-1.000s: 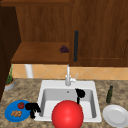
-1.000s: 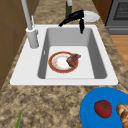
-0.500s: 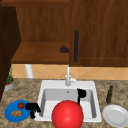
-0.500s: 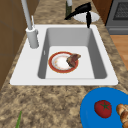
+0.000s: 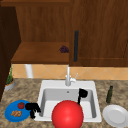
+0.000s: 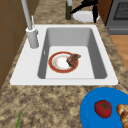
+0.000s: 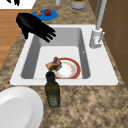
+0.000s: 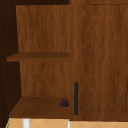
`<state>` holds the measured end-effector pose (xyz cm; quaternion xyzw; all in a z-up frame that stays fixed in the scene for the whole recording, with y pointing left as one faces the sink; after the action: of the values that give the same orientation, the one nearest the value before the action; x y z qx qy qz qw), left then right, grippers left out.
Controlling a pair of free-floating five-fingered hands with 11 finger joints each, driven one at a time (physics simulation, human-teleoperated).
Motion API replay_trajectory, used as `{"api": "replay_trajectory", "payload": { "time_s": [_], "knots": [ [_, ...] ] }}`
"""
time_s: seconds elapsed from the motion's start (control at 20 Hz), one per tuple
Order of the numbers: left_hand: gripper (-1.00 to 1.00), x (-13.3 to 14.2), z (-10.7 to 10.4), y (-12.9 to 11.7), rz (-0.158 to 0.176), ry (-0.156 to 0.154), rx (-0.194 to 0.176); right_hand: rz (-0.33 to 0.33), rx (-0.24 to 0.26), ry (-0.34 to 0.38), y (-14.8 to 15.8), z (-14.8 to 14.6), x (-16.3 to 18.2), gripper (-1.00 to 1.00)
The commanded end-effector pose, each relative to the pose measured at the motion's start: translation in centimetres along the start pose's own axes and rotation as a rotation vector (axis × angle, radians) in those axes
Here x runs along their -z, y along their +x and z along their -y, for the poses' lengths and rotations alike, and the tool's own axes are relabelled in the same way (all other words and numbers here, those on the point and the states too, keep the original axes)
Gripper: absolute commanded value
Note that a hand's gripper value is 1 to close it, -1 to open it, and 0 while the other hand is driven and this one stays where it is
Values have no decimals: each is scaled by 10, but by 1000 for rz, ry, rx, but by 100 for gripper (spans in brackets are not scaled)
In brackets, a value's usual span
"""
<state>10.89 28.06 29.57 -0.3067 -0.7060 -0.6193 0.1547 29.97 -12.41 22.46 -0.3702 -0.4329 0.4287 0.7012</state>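
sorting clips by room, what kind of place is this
A home kitchen, it seems: a white sink with a faucet set in a granite counter, and a wooden wall cabinet above it.

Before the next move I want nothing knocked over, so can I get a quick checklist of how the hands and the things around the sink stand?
1. Right hand over the sink, fingers relaxed, holding nothing: ok.
2. Left hand clear of the blue plate, fingers curled: ok.
3. Red-rimmed plate flat in the sink basin, brown food on its rim: ok.
4. Green bottle upright, apart from the white plate: ok.
5. Tomato on the blue plate: ok.
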Motion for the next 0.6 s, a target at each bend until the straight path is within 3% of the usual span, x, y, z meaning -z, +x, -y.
{"api": "replay_trajectory", "payload": {
  "time_s": [0.0, 0.55],
  "knots": [
    [0, 0, 0, 0, 0, 0, 0, -69, 101, 10, 2, 11, -15, -100],
    [0, 0, 0, 0, 0, 0, 0, -232, 125, 31, 10, 48, -57, -100]
  ]
}}
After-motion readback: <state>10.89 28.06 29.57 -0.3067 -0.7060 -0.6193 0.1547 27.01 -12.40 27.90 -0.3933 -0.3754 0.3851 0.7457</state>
